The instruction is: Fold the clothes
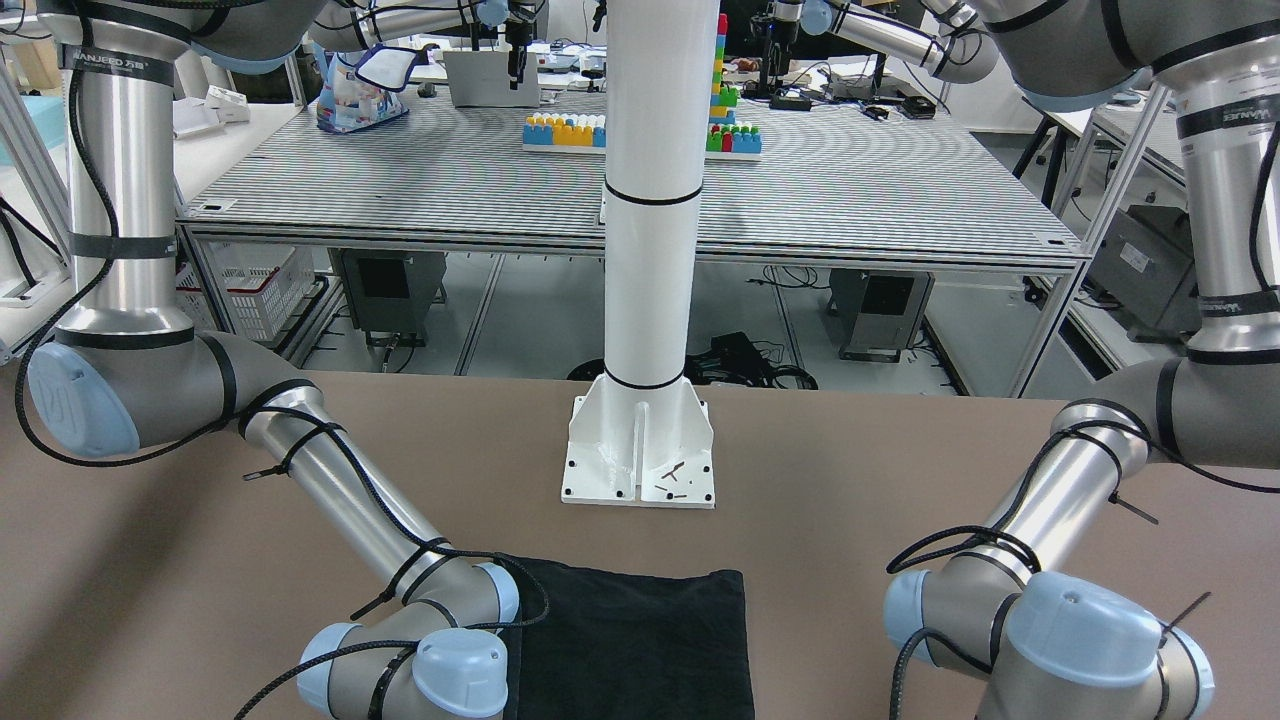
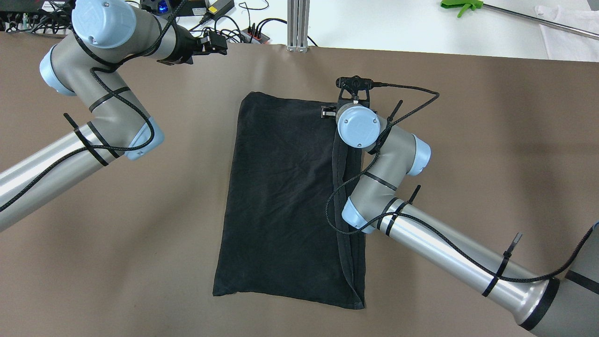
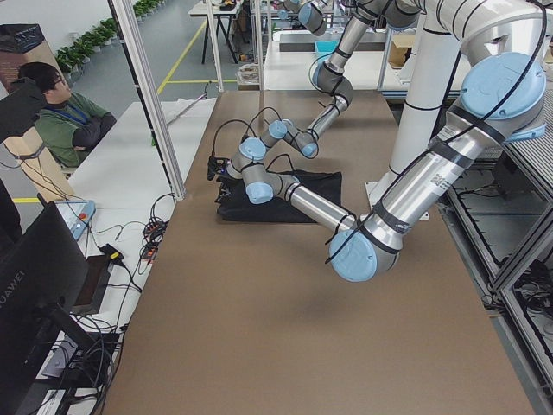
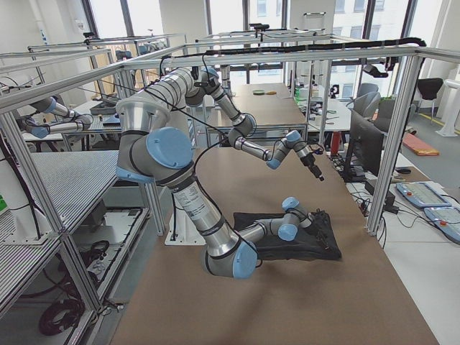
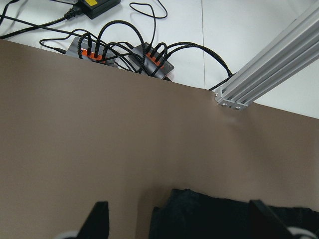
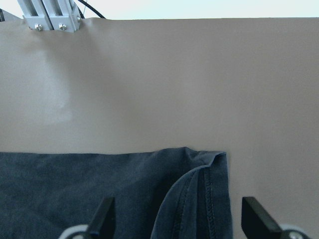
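Note:
The clothes are one plain black garment lying flat mid-table, its right edge folded over in a narrow hemmed strip; it also shows as the black cloth. My right gripper hovers low over the garment's far right corner, open, fingers either side of the folded hem and holding nothing. Its wrist covers it from overhead. My left gripper is open and empty, raised beyond the garment's far left corner, near the table's far edge.
The white pillar stands on its base at the robot's side of the table. An aluminium post, power strips and cables line the far edge. A person sits beyond the table.

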Motion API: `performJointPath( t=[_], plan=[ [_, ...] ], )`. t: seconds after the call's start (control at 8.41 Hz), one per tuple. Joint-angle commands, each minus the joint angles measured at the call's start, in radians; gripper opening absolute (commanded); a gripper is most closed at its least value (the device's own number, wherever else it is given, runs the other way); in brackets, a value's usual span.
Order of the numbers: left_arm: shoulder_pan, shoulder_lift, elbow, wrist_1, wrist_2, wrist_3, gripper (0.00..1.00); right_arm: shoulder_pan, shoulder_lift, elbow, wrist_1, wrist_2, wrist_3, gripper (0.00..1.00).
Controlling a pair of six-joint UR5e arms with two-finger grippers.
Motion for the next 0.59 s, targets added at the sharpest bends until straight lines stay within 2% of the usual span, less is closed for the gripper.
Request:
performJointPath(
  t=[0.0, 0.12, 0.24, 0.36, 0.48],
  plan=[
    [0.0, -0.004, 0.002, 0.0, 0.0, 0.002, 1.0, -0.003, 0.037, -0.064, 0.015, 0.002, 0.0, 0.77],
    [0.0, -0.004, 0.003, 0.0, 0.001, 0.004, 1.0, -0.004, 0.044, -0.074, 0.015, 0.007, 0.0, 0.71],
    [-0.001, -0.01, 0.013, 0.0, 0.0, 0.004, 1.0, -0.006, 0.052, -0.085, 0.015, 0.01, -0.002, 0.62],
    [-0.003, -0.018, 0.023, 0.0, 0.001, 0.004, 1.0, -0.008, 0.052, -0.085, 0.015, 0.013, -0.002, 0.44],
    [-0.005, -0.019, 0.026, 0.0, 0.0, 0.005, 1.0, -0.008, 0.054, -0.085, 0.015, 0.015, -0.003, 0.21]
  ],
)
